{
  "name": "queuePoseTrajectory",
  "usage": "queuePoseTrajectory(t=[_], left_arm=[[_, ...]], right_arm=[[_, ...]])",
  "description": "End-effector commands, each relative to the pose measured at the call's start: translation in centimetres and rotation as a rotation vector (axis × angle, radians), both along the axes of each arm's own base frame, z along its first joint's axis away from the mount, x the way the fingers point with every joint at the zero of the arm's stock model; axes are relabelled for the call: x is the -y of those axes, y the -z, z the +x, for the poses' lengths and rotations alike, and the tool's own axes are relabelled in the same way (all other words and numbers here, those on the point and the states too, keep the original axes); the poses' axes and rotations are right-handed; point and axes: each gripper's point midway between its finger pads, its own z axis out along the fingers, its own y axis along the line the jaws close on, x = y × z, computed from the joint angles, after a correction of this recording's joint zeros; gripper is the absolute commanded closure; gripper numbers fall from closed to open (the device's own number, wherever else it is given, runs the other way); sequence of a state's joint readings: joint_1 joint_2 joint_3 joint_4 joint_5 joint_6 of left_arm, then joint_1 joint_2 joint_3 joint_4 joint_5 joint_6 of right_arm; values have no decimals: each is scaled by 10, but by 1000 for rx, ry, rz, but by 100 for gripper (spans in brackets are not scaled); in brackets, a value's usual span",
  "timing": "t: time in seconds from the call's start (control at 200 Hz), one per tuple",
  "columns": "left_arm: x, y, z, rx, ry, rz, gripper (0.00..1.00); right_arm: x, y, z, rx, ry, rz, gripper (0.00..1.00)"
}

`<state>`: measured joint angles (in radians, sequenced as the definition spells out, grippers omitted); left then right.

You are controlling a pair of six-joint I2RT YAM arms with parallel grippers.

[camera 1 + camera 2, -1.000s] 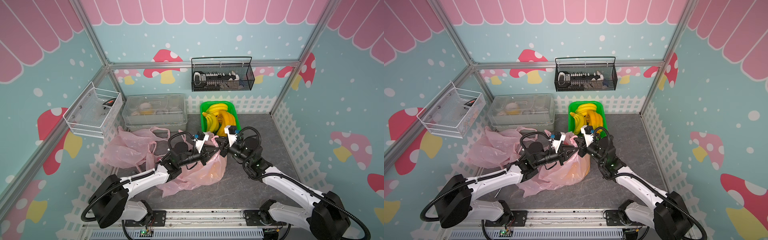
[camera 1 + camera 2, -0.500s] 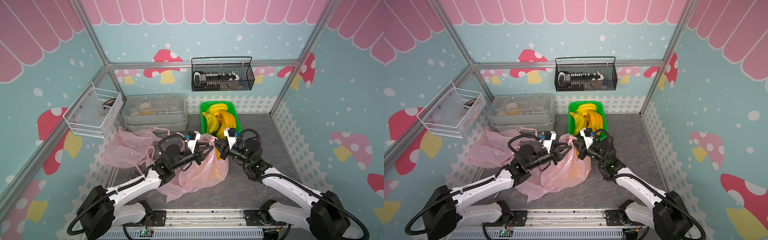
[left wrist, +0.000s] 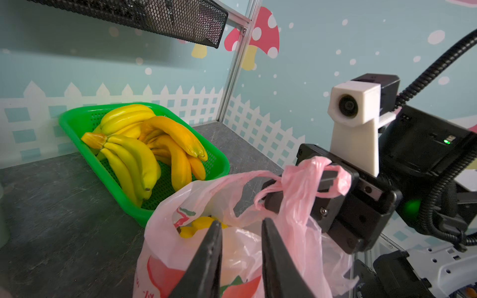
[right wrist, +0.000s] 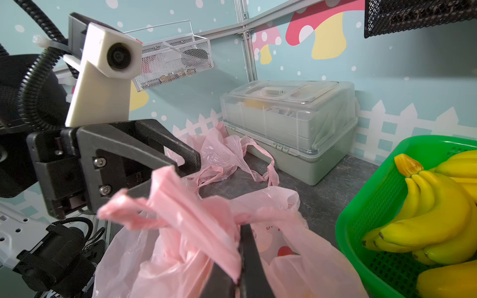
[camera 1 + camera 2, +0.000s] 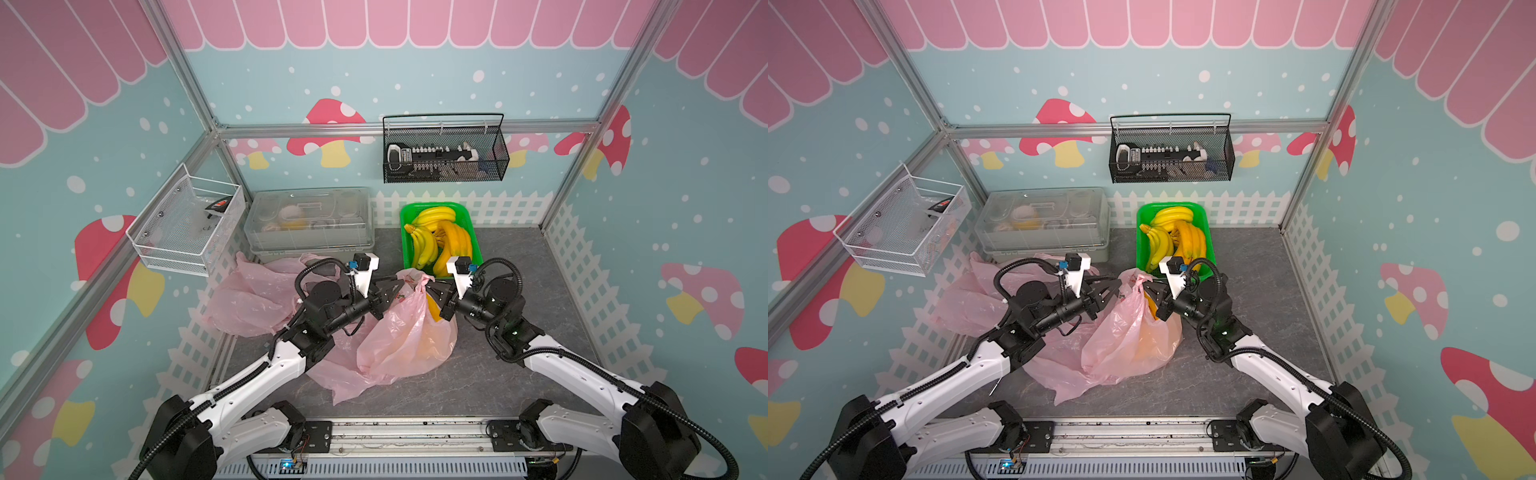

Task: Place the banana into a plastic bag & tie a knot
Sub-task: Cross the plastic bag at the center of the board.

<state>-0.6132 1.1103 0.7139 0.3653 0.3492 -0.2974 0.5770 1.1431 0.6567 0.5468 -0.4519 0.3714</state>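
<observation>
Right wrist view shows the right gripper (image 4: 241, 240) pressed together on the bunched handle (image 4: 204, 224) of the plastic bag (image 4: 296, 271). The pink plastic is pinched between its two black fingers and comes out on both sides of them. In the same view the left gripper (image 4: 165, 178) stands just opposite, with its jaws partly apart. A pink strip (image 4: 161, 180) of the bag lies at the gap between them, but I cannot tell if the jaws touch it. The left wrist view agrees: the fingers (image 3: 211, 247) of the left gripper have a clear gap, and nothing is squeezed in it.

In both top views the plastic bag (image 5: 407, 345) (image 5: 1129, 340) sits on the grey table (image 5: 519, 270), in the middle between the two grippers. Its top is held up at their height. The banana (image 3: 201, 223) is inside the bag. Its yellow shows through the open mouth in the left wrist view, and near the right gripper (image 5: 432, 289) in a top view.

Just behind the bag is a green basket (image 5: 467, 216) with more bananas (image 5: 440, 241). On the left side some loose pink bags (image 5: 249, 299) lie on the table before a clear box (image 5: 309, 220)
</observation>
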Motion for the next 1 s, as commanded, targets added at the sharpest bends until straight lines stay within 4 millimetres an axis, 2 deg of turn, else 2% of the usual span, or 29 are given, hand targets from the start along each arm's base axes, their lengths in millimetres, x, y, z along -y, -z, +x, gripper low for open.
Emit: queuePoseTrajectory(t=[0.0, 0.195, 0.315, 0.57, 0.751, 0.891, 0.996], left_arm=[[19, 0, -7, 17, 96, 48, 74], [44, 11, -10, 15, 152, 94, 74], [43, 18, -4, 9, 125, 107, 71], [38, 13, -4, 32, 106, 92, 70], [33, 12, -7, 41, 119, 89, 75], [33, 13, -8, 38, 129, 91, 87], [33, 14, -6, 30, 123, 95, 91]], right_arm=[[-5, -20, -6, 49, -43, 36, 100], [-10, -24, -8, 57, -78, 54, 100], [-12, -26, -13, 64, -103, 54, 100], [-18, -18, -21, 52, -170, 30, 100], [-21, -16, -24, 46, -202, 13, 100], [-24, -17, -27, 46, -225, 12, 100], [-26, -16, -29, 45, -247, 11, 100]])
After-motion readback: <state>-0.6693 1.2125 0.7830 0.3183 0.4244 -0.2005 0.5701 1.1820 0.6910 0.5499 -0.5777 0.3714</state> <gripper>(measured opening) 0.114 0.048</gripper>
